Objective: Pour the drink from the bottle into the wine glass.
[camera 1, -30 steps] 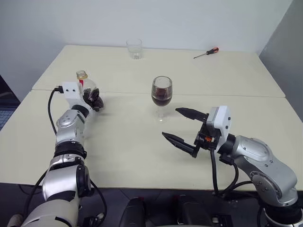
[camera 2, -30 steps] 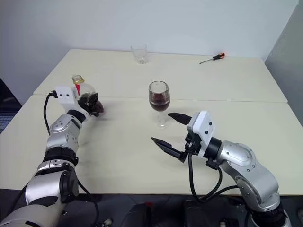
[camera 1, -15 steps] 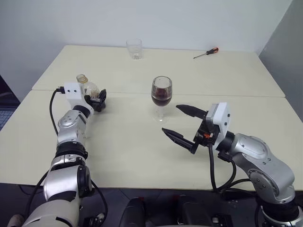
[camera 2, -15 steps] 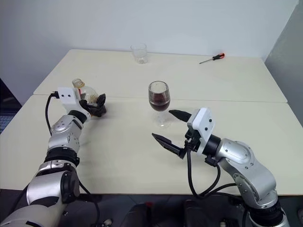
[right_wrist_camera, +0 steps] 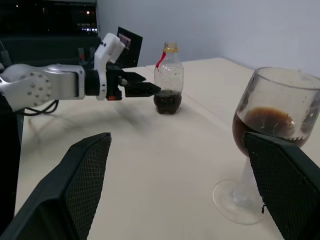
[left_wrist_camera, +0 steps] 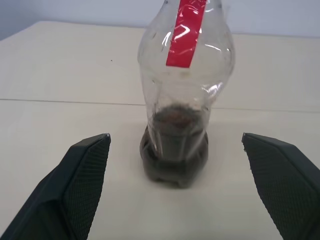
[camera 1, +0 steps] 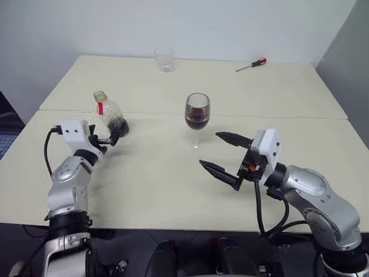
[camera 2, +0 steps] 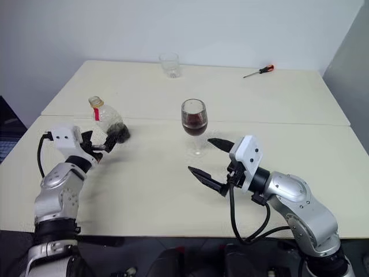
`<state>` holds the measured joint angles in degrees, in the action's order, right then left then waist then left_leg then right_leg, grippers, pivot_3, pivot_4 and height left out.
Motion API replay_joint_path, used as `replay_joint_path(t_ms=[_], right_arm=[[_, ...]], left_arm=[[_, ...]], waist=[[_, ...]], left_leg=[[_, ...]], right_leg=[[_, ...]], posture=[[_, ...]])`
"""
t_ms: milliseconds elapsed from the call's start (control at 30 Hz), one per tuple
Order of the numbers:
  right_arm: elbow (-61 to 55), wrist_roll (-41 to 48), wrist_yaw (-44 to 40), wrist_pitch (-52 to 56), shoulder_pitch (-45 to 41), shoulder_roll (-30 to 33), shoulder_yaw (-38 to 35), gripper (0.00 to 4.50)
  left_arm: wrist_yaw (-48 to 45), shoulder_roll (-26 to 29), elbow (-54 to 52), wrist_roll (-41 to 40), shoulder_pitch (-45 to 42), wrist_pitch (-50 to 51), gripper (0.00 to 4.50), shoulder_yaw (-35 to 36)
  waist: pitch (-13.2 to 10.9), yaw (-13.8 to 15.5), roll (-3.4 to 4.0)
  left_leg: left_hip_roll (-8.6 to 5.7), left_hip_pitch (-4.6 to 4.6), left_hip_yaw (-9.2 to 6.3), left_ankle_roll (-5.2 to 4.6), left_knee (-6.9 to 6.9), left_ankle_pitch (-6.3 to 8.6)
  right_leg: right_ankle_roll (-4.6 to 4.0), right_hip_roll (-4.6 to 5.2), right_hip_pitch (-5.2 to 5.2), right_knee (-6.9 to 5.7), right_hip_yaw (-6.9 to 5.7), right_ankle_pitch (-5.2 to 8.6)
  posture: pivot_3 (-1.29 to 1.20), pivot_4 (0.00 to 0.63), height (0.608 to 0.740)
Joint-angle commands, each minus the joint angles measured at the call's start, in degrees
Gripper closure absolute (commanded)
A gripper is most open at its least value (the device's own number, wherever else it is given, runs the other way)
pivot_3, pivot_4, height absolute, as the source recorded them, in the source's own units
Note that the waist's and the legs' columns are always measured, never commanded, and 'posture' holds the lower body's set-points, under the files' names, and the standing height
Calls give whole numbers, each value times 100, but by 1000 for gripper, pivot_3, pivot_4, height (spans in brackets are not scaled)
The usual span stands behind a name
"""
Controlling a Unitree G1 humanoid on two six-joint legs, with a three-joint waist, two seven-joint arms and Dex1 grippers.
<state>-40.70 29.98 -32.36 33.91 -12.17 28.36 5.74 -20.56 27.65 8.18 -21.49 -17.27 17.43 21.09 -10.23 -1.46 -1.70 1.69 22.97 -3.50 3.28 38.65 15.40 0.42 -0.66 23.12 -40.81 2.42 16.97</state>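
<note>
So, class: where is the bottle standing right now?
In the head views the bottle stands upright on the table at the robot's left, just beyond the open left gripper, with the wine glass off to its right.

Both arms reach forward, the left gripper (camera 1: 110,136) and right gripper (camera 1: 225,154) with jaws spread wide, empty.

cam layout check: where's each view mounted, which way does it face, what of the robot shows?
Left eye, right eye: head, forward and down over the table; both arms show.
Left wrist: along the open left gripper at the bottle, standing free.
Right wrist: along the open right gripper, wine glass beside it, facing the left arm.
Shared: the bottle shows in both wrist views.
</note>
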Motion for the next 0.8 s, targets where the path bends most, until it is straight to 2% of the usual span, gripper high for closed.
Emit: replay_joint_path(t_ms=[33,200,333,633,800], right_arm=[[-178,5,-9,-130,73,72,-175,0],[-282,-418,360,4,419,297,-274,0],[-336,-735,970,238,744,178,-324,0],[-264,-1863,2827,646,1674,-753,-755,0],[-543,-2235,3368,463,2306,-1398,-663,0]], left_arm=[[96,2,-1080,-292,404,513,12,128],[-23,-11,-2526,-497,1206,1153,12,-347],[24,-200,-3234,-574,1529,1404,12,-771],[797,-798,-4059,-161,1940,1742,12,-1432],[1137,-942,-4220,174,2075,1612,12,-1463]], waist=[[1,-3,-1],[1,2,-1],[2,10,-3],[7,-6,-3],[10,-6,-2]], left_leg=[[0,0,-1,0,0,0],[0,-2,-1,0,-5,0],[-2,-8,3,1,-11,0],[-3,-18,22,2,-33,-1],[-2,-25,25,3,-55,-2]], right_leg=[[0,0,0,0,-2,0],[1,1,-3,4,2,2],[2,1,-6,5,5,3],[0,-4,-1,7,24,4],[-8,-6,3,12,26,9]], posture=[[0,150,740],[0,150,740],[0,150,740],[0,150,740],[0,150,740]])
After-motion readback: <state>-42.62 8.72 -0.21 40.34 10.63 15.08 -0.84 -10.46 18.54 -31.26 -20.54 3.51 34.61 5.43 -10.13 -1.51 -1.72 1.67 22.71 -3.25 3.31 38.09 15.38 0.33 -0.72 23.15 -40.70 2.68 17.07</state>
